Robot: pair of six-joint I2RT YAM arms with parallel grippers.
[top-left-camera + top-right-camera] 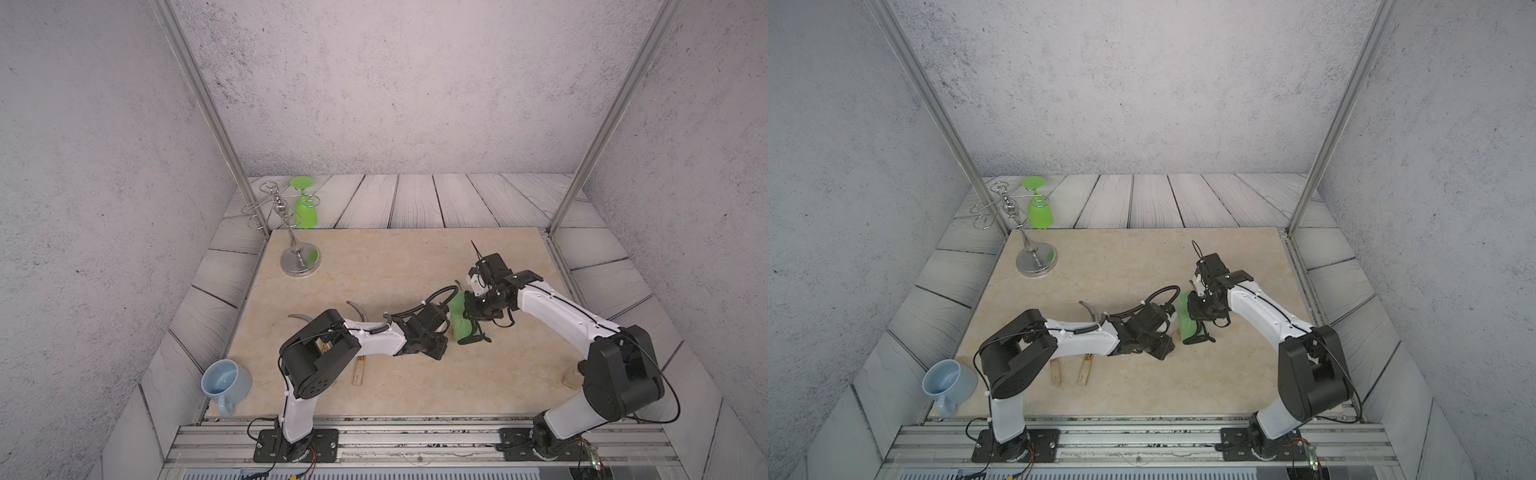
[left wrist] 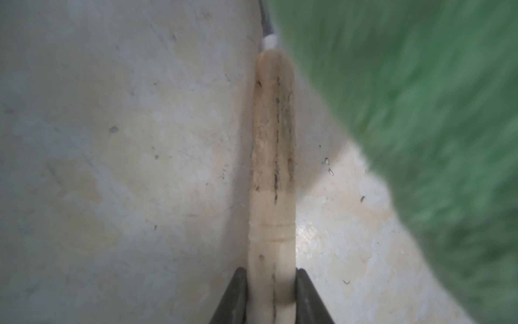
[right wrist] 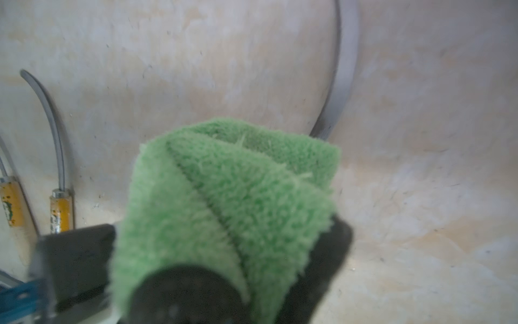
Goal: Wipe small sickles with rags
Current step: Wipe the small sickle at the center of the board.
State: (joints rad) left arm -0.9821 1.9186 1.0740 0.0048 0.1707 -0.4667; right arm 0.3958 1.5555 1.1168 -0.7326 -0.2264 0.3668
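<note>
Three sickles are showing: the plain sickle point(image 2: 272, 168) is sitting clenched by its pale wooden handle in the left jaws, centre of both top views, while a banded sickle point(image 1: 1084, 370) and a second banded sickle point(image 1: 1055, 372) are lying flat, partly under the left arm point(image 1: 1084, 336), lower centre. The right jaws are clamping the folded green rag point(image 3: 224, 196) just beside the held blade point(image 3: 340, 84); contact is hidden. That thin curved blade is looking stiff, light and sharp, so gripping the wood seems safest; the fuzzy rag is looking soft and likely dragging rather than sliding. The beige stone tabletop point(image 1: 374, 266) is appearing smooth and hard, with grey walls point(image 1: 104, 166) closing in.
</note>
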